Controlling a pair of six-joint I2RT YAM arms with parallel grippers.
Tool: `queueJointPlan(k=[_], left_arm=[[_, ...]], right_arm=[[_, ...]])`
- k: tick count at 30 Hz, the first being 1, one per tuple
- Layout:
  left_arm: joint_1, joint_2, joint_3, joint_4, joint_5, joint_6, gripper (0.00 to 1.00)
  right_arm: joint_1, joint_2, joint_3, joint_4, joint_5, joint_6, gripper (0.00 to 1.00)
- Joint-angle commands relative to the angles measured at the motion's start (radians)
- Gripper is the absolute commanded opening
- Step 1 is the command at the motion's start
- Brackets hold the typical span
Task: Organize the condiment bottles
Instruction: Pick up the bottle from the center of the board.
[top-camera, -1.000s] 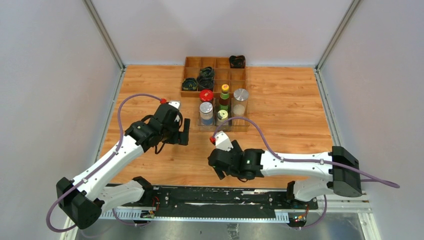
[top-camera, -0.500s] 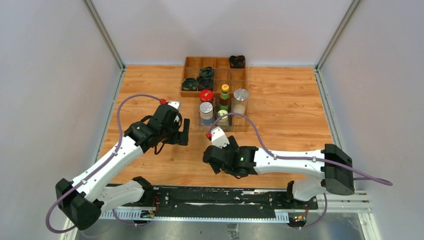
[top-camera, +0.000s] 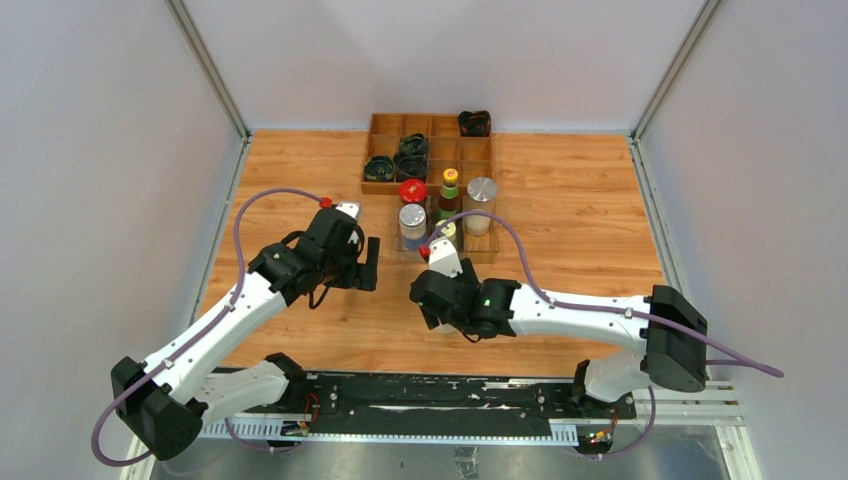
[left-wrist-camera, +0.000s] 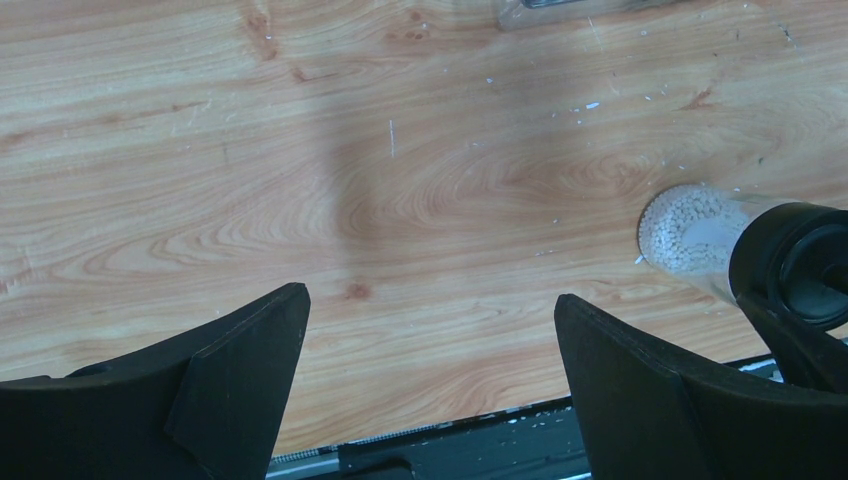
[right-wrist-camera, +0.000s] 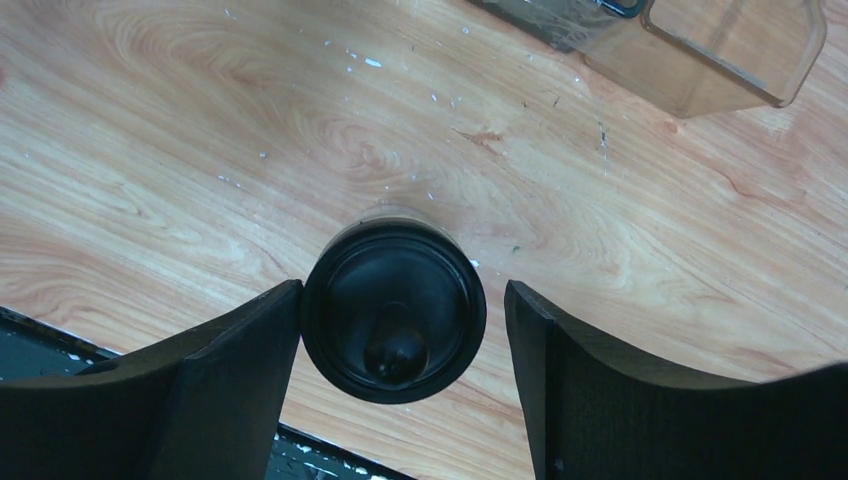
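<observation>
A clear bottle with a black domed cap (right-wrist-camera: 393, 312) stands upright on the wooden table, between the spread fingers of my right gripper (right-wrist-camera: 402, 295). The left finger touches the cap and the right finger stands apart. The left wrist view shows the same bottle (left-wrist-camera: 690, 228), filled with white beads. In the top view my right gripper (top-camera: 438, 318) covers it. The red-capped jar (top-camera: 412, 189), small silver-capped jar (top-camera: 412, 214), yellow-green-capped bottle (top-camera: 450, 180), large silver-capped jar (top-camera: 481, 190) and pale-yellow-capped bottle (top-camera: 447, 230) stand in the clear tray (top-camera: 482, 252). My left gripper (top-camera: 368, 264) is open and empty over bare wood.
A wooden compartment box (top-camera: 385, 125) with dark coiled bundles (top-camera: 411, 158) stands behind the tray. The tray's corner shows in the right wrist view (right-wrist-camera: 740, 60). The black rail (top-camera: 420, 392) runs along the near table edge.
My right gripper has moved away from the near edge toward the tray and a little to the left. The left arm has not moved.
</observation>
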Motion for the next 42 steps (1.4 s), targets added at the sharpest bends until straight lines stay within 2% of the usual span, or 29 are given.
queueJointPlan(k=[1, 5, 14, 20, 24, 32, 42], left_arm=[[0.007, 0.000, -0.003, 0.012, 0.007, 0.001, 1.00], [0.005, 0.005, -0.003, 0.012, 0.006, 0.002, 1.00], [0.005, 0.015, -0.002, 0.012, 0.006, 0.002, 1.00], [0.007, 0.020, -0.003, 0.013, 0.005, 0.003, 1.00], [0.007, 0.023, -0.003, 0.014, 0.005, 0.002, 1.00], [0.006, 0.022, -0.005, 0.015, 0.005, 0.001, 1.00], [0.005, 0.025, -0.003, 0.019, 0.009, 0.001, 1.00]], right_arm=[[-0.028, 0.002, -0.018, 0.038, -0.015, -0.007, 0.78], [-0.037, -0.001, -0.027, 0.054, -0.030, -0.009, 0.72], [-0.042, -0.011, -0.057, 0.065, -0.047, -0.003, 0.69], [-0.047, -0.031, -0.062, 0.065, -0.042, -0.009, 0.59], [-0.050, -0.052, -0.058, 0.062, -0.033, -0.019, 0.56], [-0.058, -0.117, -0.050, 0.029, 0.029, -0.049, 0.56], [-0.152, -0.240, -0.106, -0.030, 0.019, -0.055, 0.56]])
